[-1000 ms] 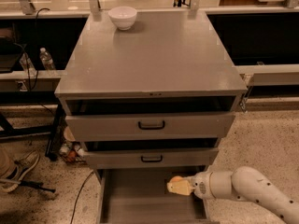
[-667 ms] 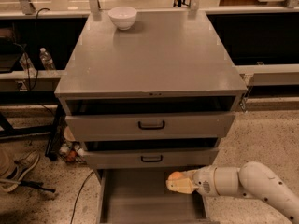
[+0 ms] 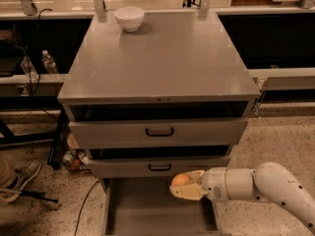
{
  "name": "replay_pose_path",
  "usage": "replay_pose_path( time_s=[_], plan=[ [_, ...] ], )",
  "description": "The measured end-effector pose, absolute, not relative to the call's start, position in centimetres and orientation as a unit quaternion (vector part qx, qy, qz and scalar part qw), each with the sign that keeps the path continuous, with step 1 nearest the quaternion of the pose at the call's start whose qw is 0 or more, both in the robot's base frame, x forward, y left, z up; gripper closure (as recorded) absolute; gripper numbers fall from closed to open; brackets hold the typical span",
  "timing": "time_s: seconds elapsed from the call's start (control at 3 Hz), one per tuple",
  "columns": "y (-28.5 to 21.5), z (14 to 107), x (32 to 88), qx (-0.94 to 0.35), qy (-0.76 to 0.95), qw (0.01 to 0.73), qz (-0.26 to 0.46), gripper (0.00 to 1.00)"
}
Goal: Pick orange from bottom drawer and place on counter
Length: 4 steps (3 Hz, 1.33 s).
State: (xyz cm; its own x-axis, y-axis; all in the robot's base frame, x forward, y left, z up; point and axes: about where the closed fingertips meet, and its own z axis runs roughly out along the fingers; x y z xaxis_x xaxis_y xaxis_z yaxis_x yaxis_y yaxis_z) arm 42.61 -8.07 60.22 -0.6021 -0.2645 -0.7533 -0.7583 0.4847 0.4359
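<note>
- A round white bowl (image 3: pixel 129 18) stands at the 11 o'clock corner of the cabinet top.
- The bottom drawer (image 3: pixel 147 210), deep, grey metal and flat inside, stands pulled open.
- The small round orange (image 3: pixel 180 179) hangs over the drawer's right half, clasped by cream fingers.
- The two-finger gripper (image 3: pixel 186 185) reaches in from 3 o'clock. The broad grey metal counter (image 3: pixel 162 63) lies at its 12 o'clock, so the lift goes up and back.

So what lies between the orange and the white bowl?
In the camera view, the claw holds the orange over the bottom drawer; between it and the white bowl come two black-handled drawer fronts, then bare counter.
</note>
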Motion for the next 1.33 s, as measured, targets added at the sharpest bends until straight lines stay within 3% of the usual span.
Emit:
replay_pose_path(
  time_s=[0.33,1.0,1.33],
  plan=[
    [-7.9,61.9,42.7,-0.330,0.791,0.332,0.394,1.00],
    [-9.5,74.8,43.3,-0.387,0.727,0.459,0.333,1.00],
    [-9.5,74.8,43.3,-0.387,0.727,0.459,0.333,1.00]
  ],
)
